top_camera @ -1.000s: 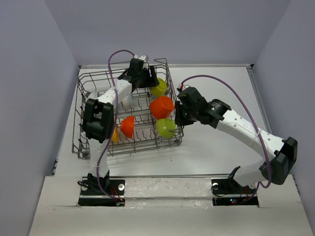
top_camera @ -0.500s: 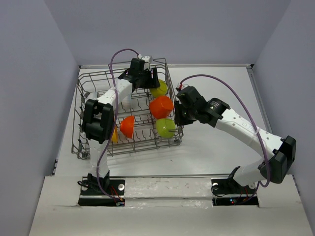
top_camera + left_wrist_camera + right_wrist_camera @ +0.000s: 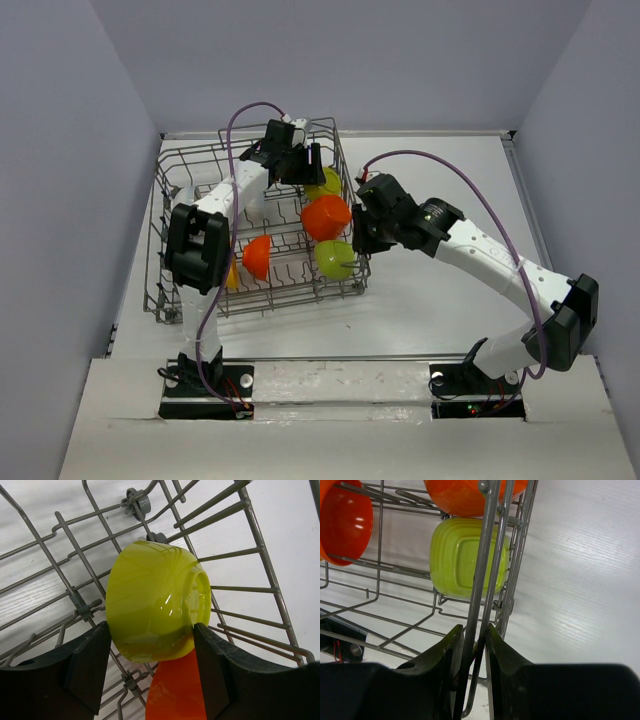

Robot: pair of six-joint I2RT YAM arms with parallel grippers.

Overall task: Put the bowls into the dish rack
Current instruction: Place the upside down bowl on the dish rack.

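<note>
While right tool pinches dish rack (side wire), left tool clasps lime bowl.

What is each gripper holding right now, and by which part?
The left gripper pinches the round lime green bowl, one finger at the rim side and one at the foot. The right gripper clamps upright side wires of the dish rack.
</note>
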